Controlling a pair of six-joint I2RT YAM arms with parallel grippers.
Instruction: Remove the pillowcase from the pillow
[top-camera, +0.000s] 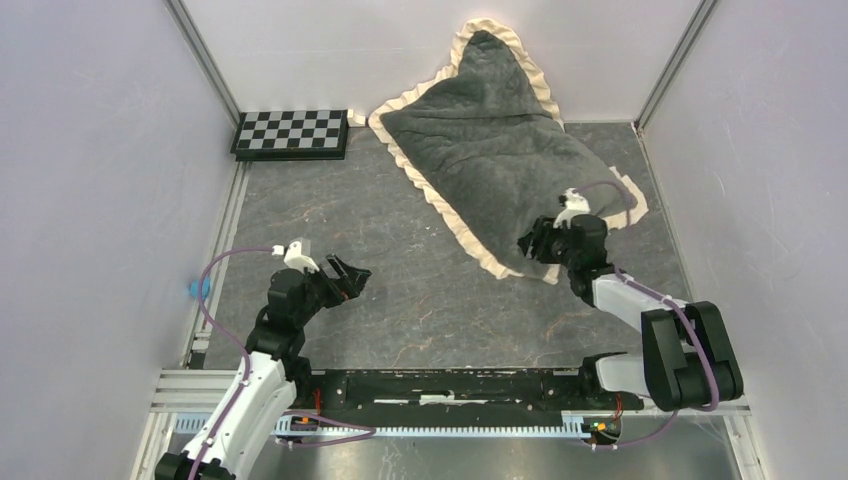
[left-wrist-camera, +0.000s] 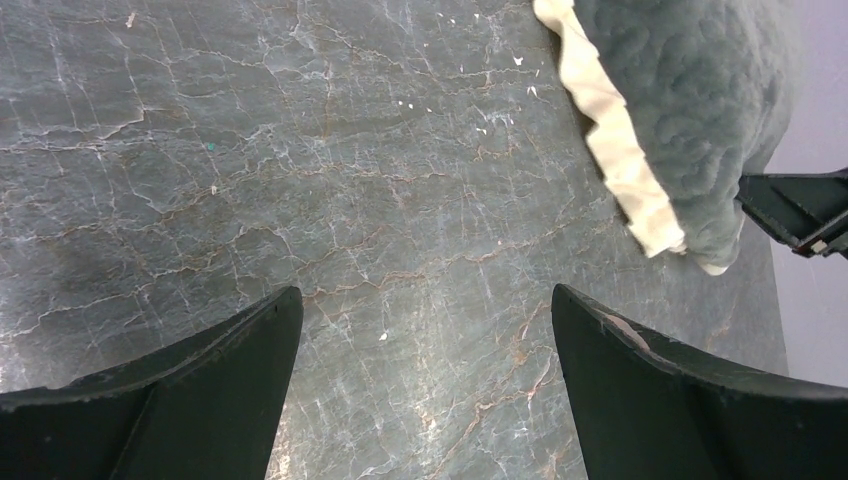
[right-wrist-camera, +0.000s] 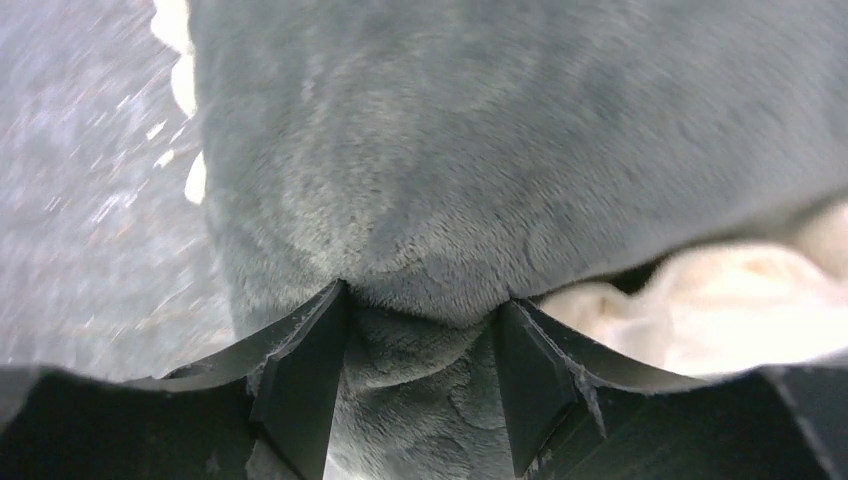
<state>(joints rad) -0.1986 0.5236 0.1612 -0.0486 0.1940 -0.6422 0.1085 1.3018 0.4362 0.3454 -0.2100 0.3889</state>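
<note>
Nearest us in the right wrist view, the right gripper (right-wrist-camera: 420, 300) has both dark fingers (right-wrist-camera: 300, 385) pressed into a bunched fold of grey plush, so it is clamped on the pillowcase (right-wrist-camera: 500, 150).

Largest first: the table (top-camera: 430, 300), dark marbled, fills the middle of the top view. On it, upper centre to right, lies the pillowcase (top-camera: 490, 130), grey quilted face up and puffed. Its cream frill (top-camera: 405, 165) runs round the edges, and its top corner leans up against the back wall (top-camera: 400, 40). Its lower corner sits at centre right, where the right gripper (top-camera: 530, 243) holds it.

We cannot make out the pillow itself. Cream fabric at the right of the right wrist view could be pillow or lining, we cannot tell.

Next, the left gripper (top-camera: 352, 275), lower left of centre, with jaws spread wide and nothing between them. It is well apart from the pillowcase. In its own view the left gripper (left-wrist-camera: 425, 300) is over bare table, and the pillowcase corner (left-wrist-camera: 690, 100) with the frill (left-wrist-camera: 610, 130) is at the upper right.

Then a checkerboard (top-camera: 292, 133) at the upper left, against the back wall. Smallest is a blue item (top-camera: 200, 290) at the table's left edge, too small to tell.
</note>
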